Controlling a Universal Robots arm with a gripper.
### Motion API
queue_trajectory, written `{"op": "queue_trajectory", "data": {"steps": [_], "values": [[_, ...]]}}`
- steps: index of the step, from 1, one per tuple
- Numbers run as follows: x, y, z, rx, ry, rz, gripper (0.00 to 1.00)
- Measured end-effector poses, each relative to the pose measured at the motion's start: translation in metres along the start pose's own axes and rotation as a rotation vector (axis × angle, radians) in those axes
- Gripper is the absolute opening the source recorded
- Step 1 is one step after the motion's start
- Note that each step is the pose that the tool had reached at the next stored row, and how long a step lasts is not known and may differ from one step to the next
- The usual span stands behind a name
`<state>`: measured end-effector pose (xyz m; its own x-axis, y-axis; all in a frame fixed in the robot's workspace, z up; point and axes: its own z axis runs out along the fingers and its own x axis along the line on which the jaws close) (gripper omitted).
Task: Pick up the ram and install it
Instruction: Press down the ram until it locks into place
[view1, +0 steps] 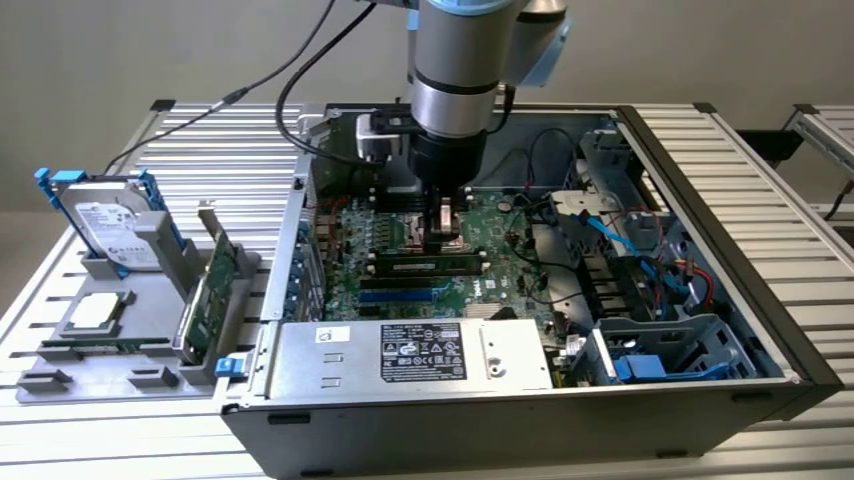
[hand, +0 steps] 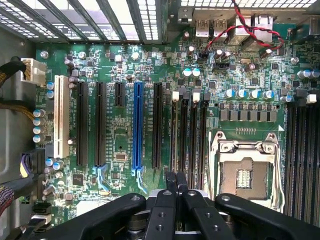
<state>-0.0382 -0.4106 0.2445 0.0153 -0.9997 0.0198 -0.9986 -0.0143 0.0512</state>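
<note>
The ram, a long narrow green stick with a row of black chips, stands on edge in a slot on the motherboard inside the open computer case. My gripper hangs just above and behind the ram, over the board's middle, and I cannot tell whether it touches the stick. In the wrist view the gripper is shut, its black fingers pressed together with nothing visible between them, right over the row of long black memory slots. The CPU socket lies beside them.
The power supply fills the case's front, with blue cables and drive cages on the exterior view's right. On the grey tray at the exterior view's left stand a hard drive and a green expansion card.
</note>
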Motion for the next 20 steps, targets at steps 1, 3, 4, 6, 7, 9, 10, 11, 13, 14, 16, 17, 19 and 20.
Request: {"op": "queue_trajectory", "data": {"steps": [1,3,4,6,7,9,10,11,13,14,16,17,19,20], "values": [[0.000,-0.0001,0.0018,0.0000,0.0001,0.000,0.11],[0.000,-0.0001,0.0054,0.0000,0.0000,0.000,0.11],[0.000,-0.0002,0.0074,0.0000,-0.0002,0.000,0.11],[0.000,-0.0002,0.0092,0.0000,0.0000,0.000,0.11],[0.000,-0.0001,0.0092,-0.0001,0.0001,0.000,0.11],[0.000,0.0001,0.0095,-0.0001,0.0002,0.000,0.11],[-0.001,0.0004,0.0105,0.0000,-0.0004,0.000,0.11],[-0.002,0.0005,0.0111,0.0000,-0.0001,0.000,0.11],[-0.003,0.0006,0.0114,0.0000,-0.0002,0.000,0.11],[-0.003,0.0006,0.0114,-0.0001,-0.0001,0.000,0.11],[-0.004,0.0006,0.0116,0.0000,0.0000,0.000,0.11],[-0.004,0.0006,0.0120,0.0001,-0.0002,0.000,0.11],[-0.004,0.0005,0.0138,0.0000,0.0000,0.000,0.11],[-0.004,0.0005,0.0153,-0.0001,0.0003,0.000,0.11]]}}
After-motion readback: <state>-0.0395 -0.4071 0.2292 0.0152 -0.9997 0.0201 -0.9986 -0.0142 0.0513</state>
